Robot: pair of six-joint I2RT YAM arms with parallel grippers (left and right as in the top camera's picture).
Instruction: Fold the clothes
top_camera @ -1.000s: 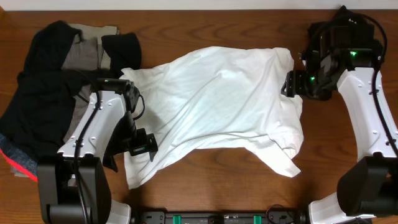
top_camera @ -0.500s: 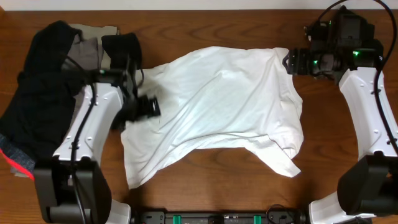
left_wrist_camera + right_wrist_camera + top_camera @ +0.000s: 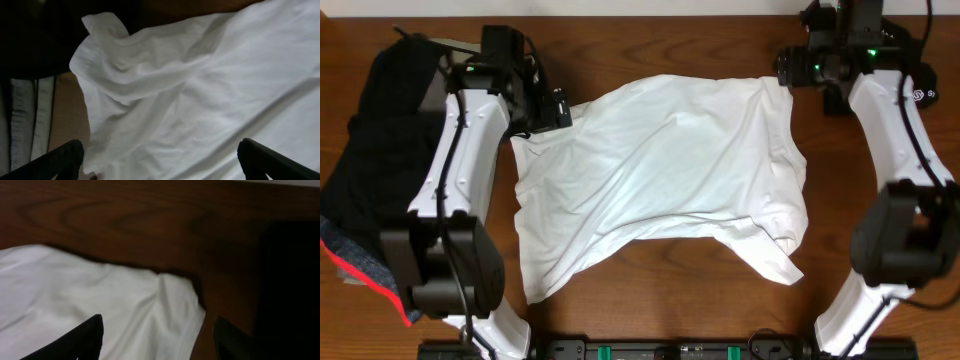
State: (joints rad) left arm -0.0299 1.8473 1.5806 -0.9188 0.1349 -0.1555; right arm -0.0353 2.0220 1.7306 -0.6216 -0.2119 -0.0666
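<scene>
Over the last 1 second my left gripper [image 3: 556, 108] has swung up from the lower left edge of the large white fabric T-shirt [image 3: 670, 170] to its upper left corner. My right gripper [image 3: 788, 70] has moved to the upper right corner. Both are spread and grip nothing. The shirt lies creased mid-way across the brown wooden table [image 3: 670, 300], and the heap of black and grey garments [image 3: 370, 170] sits at its left.

A dark brown wooden surface [image 3: 670, 300], evenly lit and showing its grain, fills the scene. A pale strip [image 3: 620, 8] borders its far edge, a black rail with green clips [image 3: 670, 350] its near edge.
</scene>
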